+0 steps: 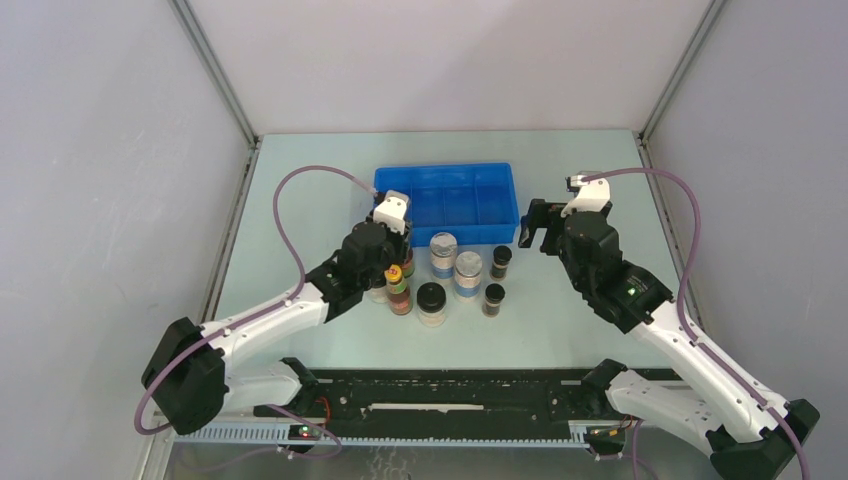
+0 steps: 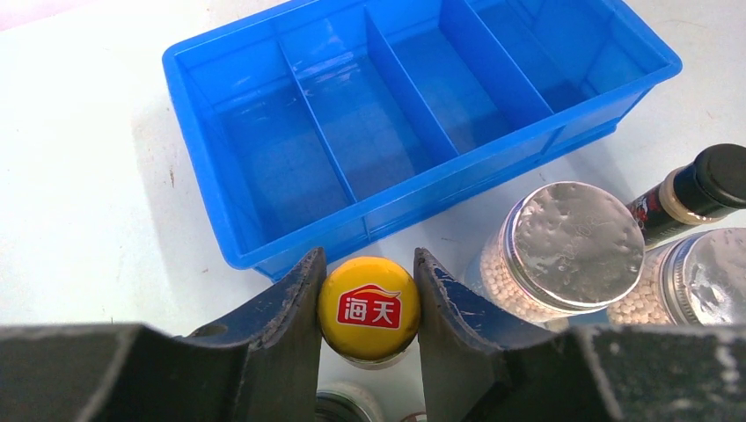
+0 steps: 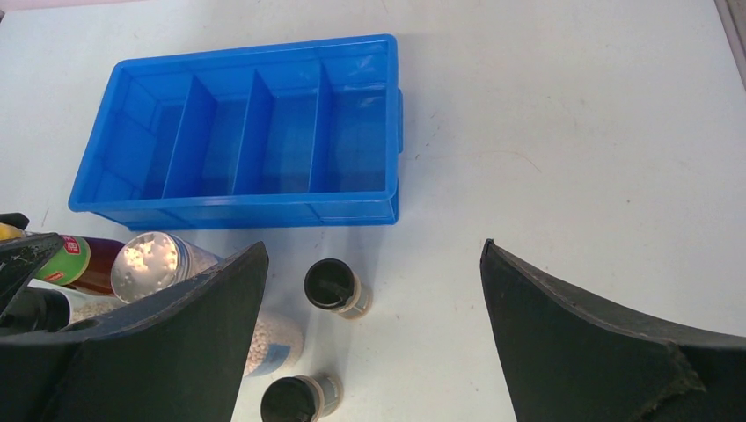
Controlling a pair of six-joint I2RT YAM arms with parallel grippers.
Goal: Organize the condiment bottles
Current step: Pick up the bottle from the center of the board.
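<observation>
Left claw (image 2: 368,266) — snug around yellow-capped bottle (image 2: 369,308)

Yellow bottle cap (image 2: 369,308) reads "海天" on red.

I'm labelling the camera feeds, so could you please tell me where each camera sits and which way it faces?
Top external: above and behind, looking down at the table; the left arm and right arm show.
Left wrist: looks past the left gripper, closed on a yellow-capped bottle, toward the blue tray.
Right wrist: looks past the open right gripper at two dark vials.
All three share the tray.
</observation>
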